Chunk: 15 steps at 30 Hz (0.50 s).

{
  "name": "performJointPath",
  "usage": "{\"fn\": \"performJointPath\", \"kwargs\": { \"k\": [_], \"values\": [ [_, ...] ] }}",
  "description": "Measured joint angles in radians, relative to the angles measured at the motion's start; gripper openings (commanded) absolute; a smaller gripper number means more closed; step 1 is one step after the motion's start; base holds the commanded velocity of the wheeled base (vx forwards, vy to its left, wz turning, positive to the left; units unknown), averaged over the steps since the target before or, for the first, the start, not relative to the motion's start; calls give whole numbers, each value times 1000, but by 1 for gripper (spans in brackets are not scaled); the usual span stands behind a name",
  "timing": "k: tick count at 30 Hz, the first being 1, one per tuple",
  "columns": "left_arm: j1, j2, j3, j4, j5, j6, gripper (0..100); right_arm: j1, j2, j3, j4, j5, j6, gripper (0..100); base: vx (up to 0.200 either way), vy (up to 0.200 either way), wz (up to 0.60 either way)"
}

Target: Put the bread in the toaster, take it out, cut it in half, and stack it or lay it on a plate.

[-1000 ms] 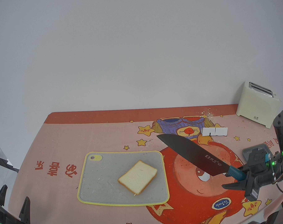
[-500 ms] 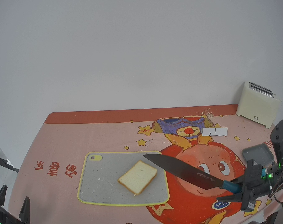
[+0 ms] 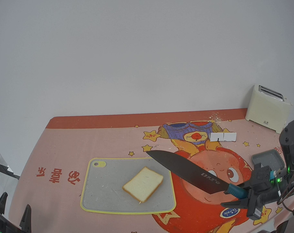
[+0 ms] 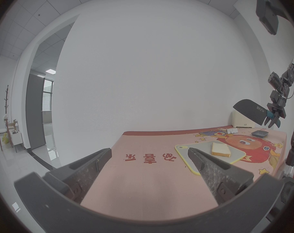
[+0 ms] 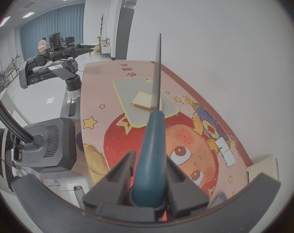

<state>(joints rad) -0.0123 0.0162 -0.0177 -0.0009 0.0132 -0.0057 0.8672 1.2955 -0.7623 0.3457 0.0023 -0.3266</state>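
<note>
Over the last second the right pincer (image 3: 236,194), clenched on the teal handle of the knife (image 3: 185,170), has carried the blade left from above the cartoon print. The tip now hangs near the far edge of the board (image 3: 101,191), just beyond the bread (image 3: 143,184). The bread lies whole and flat on the board, so cutting looks about to start, though the blade is not yet across the slice. The left pincer (image 4: 149,152) is released, off the near left corner of the worktop (image 3: 56,152).
</note>
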Motion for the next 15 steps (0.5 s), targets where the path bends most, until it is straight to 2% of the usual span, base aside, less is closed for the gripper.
{"fn": "performJointPath", "kwargs": {
  "k": [7, 15],
  "values": [
    [0, 0, 0, 0, 0, 0, 100, 45, 32, -83, 119, 30, 33, 0, 0, 0, 0],
    [0, 0, 0, 0, 0, 0, 100, 15, 110, -162, 131, 31, 36, 0, 0, 0, 0]
  ]
}}
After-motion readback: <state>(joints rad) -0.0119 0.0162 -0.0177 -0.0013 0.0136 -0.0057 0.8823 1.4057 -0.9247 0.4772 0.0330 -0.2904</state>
